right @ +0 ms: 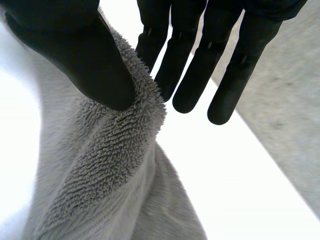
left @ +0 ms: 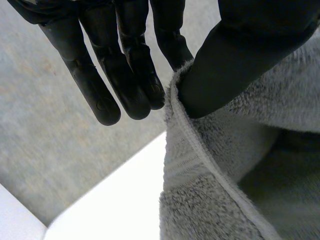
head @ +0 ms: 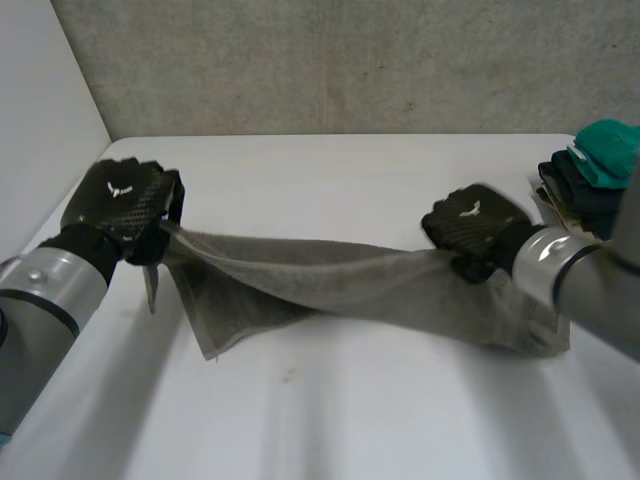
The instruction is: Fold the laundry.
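White bench (head: 340, 420) before a grey wall. A grey towel (head: 330, 280) stretches from 9 to 3 o'clock, its lower part resting on the bench. The left hand (head: 120, 200) and right hand (head: 470, 228) each pinch one end between thumb and fingers.

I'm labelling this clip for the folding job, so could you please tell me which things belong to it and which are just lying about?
In the job:
grey towel
left hand, pinching one end of it
right hand, pinching the other end

Lying about:
pile of green and dark clothes beside the right arm, untouched
white table
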